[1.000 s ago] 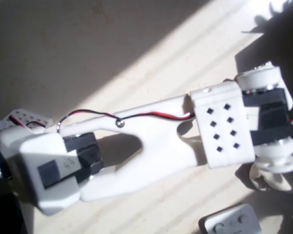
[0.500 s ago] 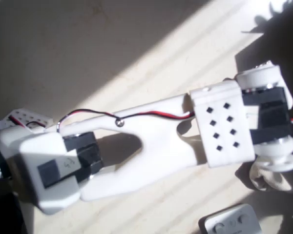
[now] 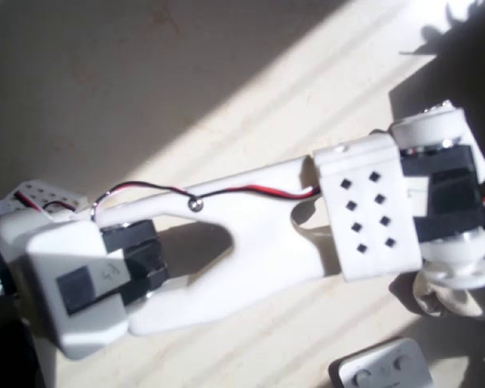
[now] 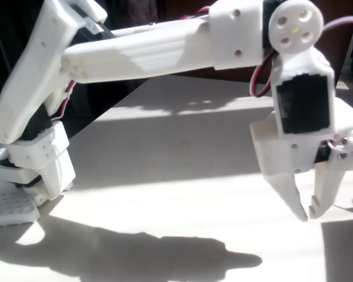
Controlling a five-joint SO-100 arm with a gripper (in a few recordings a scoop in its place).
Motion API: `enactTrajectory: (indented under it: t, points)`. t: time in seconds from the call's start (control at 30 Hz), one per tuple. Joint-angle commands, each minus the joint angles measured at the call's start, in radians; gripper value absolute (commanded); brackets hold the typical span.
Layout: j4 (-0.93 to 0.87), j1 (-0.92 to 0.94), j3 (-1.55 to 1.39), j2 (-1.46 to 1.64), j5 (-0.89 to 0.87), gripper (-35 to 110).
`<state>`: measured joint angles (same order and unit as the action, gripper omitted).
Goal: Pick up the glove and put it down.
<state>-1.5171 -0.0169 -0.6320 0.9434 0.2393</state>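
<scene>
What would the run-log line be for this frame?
arm: stretched across table | gripper: pointing down, fingers shut, nothing between them | glove: on table, partly under gripper head | grey button device: near glove

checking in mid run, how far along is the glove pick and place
Early, as far as the views show. Done: the arm is stretched out, and the tool hangs just above the table, fingers shut with nothing between them. In hand: nothing gripped. In the overhead view the glove lies on the table, partly under the wrist. Left: grasp, lift, set down.
</scene>
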Motion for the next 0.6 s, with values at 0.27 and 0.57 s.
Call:
enactTrajectory:
  t: [0.27, 0.57]
  points:
    - [0.137, -0.002, -0.494, 0.515, 0.005, 1]
    - [0.399, -0.002, -1.012, 0.910, 0.008, 1]
